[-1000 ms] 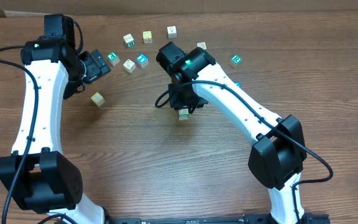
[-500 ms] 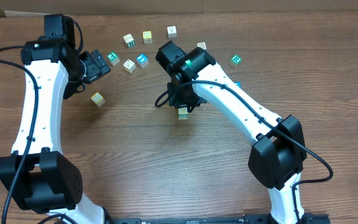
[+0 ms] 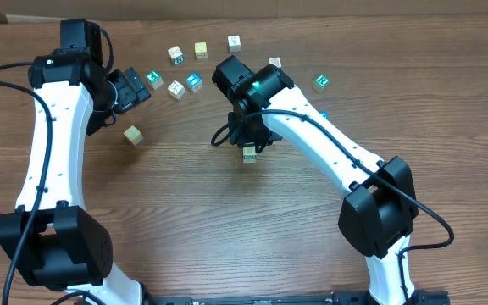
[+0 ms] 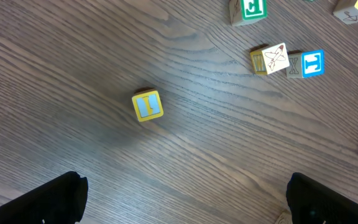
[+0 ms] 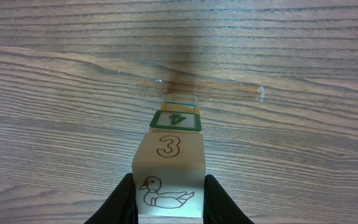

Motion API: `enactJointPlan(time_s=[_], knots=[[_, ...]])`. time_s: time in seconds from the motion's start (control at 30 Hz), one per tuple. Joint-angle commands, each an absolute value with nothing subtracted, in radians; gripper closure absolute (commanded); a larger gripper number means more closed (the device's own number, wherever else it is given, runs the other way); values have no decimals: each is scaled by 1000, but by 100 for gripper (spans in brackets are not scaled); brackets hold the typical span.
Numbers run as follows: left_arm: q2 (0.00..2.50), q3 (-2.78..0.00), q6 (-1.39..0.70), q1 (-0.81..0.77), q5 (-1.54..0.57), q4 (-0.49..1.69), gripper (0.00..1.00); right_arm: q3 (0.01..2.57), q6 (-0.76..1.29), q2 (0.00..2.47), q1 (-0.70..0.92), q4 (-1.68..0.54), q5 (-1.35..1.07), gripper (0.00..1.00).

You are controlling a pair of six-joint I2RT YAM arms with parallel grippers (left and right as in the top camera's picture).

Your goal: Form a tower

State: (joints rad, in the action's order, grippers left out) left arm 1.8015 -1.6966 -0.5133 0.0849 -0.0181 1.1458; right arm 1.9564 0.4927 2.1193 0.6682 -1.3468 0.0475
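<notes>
Grips with the right gripper [image 5: 169, 202] the top cube [image 5: 168, 155] of the tower [image 5: 176, 120] (a duck and a 3 on it), upright near the middle of the desk [image 5: 55, 93], and farther back holds the left gripper [image 4: 185, 199] fully released above a loose yellow cube [image 4: 147, 105].

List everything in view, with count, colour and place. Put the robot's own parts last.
tower: one, pale wood with a green-framed 4 and a duck-and-3 cube on top, table centre.
yellow cube: one, yellow frame, alone beside the left arm.
loose cubes: eight, pale wood with green, blue or yellow faces, scattered along the far side.
blue cube: one, half hidden by the right arm.
table: one, brown wood grain.
left tool: one, black, open and empty, near the far-left cubes.
right tool: one, black, closed on the tower's top cube.
</notes>
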Motion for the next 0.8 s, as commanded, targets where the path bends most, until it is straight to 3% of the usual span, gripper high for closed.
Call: enactJointPlan(time_s=[0.0,0.3,0.47,0.63,0.77], knots=[[1813,-1697,-494,78,-12,1148,0,1951,491,2110,672,-1347,43,77],[1813,-1697,-494,78,-12,1148,1,1951,502,2110,672,-1356,43,75],[1813,-1697,-494,78,-12,1148,1,1954,501,2110,672,-1355,43,60],[1813,-1697,-494,78,-12,1148,0,2009,501,2110,672,-1364,43,39],[1813,-1697,-494,78,-12,1148,0,2046,501,2110,672,-1366,44,32]])
